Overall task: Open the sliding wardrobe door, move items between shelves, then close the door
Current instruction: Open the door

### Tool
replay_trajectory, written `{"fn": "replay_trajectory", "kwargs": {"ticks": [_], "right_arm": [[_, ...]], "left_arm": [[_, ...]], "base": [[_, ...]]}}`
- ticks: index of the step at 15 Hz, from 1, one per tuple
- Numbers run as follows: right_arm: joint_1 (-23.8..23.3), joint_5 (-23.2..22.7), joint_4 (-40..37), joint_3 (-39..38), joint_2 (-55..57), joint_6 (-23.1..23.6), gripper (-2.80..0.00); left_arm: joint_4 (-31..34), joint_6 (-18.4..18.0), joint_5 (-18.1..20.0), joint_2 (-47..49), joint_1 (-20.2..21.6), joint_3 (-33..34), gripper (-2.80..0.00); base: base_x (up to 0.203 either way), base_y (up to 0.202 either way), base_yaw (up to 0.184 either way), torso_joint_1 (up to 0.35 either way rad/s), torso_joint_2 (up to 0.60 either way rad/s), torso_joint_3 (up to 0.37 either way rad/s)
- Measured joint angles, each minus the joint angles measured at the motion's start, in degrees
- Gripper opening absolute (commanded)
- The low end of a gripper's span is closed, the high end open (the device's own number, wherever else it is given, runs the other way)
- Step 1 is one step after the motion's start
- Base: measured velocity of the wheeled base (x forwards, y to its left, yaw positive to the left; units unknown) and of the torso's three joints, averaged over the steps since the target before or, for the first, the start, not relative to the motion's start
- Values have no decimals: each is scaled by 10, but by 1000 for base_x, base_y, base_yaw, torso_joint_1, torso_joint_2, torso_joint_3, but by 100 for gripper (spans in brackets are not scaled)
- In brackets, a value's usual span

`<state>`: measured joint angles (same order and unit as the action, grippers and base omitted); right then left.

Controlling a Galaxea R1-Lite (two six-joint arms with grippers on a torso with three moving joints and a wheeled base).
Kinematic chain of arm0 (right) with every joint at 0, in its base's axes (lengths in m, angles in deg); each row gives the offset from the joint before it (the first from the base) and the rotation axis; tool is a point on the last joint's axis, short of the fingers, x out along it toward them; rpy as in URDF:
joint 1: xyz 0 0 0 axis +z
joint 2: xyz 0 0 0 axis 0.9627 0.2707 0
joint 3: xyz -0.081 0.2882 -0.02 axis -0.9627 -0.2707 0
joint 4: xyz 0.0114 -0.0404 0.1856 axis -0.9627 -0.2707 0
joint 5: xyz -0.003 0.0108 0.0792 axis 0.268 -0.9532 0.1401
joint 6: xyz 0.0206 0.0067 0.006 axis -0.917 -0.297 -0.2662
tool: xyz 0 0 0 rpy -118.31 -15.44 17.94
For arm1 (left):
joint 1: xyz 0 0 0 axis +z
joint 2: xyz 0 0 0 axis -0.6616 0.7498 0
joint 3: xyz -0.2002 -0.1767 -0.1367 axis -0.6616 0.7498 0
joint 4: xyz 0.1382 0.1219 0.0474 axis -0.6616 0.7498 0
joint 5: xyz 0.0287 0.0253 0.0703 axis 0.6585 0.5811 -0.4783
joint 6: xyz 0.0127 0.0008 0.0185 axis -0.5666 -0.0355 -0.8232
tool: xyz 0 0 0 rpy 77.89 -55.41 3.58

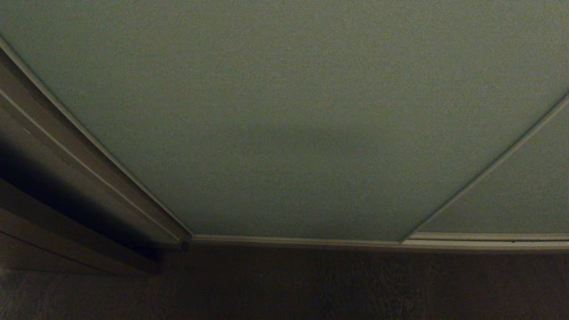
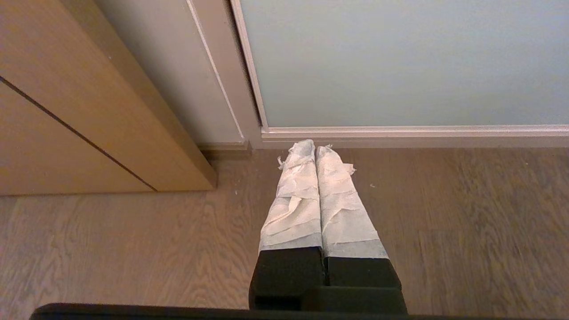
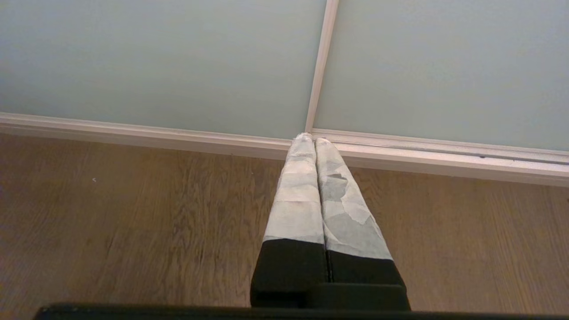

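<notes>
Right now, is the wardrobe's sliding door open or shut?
Shut. The pale green door fills the head view, its left edge against the brown frame, its right edge meeting the next panel. No shelves show.

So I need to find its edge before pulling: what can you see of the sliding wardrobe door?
The sliding wardrobe door is a matte pale grey-green panel edged by a slim light metal frame. It stands shut, its bottom rail at the wooden floor. Its left edge meets the brown frame; on its right a second panel adjoins. Nothing touches it.
</notes>
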<state>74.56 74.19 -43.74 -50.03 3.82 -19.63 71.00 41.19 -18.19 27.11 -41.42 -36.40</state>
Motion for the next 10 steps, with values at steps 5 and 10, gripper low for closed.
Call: {"fn": "replay_trajectory", "kwargs": {"ticks": [5,10], "right_arm": [[0,0,0,0,0,0,-280],[0,0,0,0,0,0,-280]], "left_arm": [[0,0,0,0,0,0,-280],[0,0,0,0,0,0,-280]], "base": [[0,0,0,0,0,0],[0,0,0,0,0,0]]}}
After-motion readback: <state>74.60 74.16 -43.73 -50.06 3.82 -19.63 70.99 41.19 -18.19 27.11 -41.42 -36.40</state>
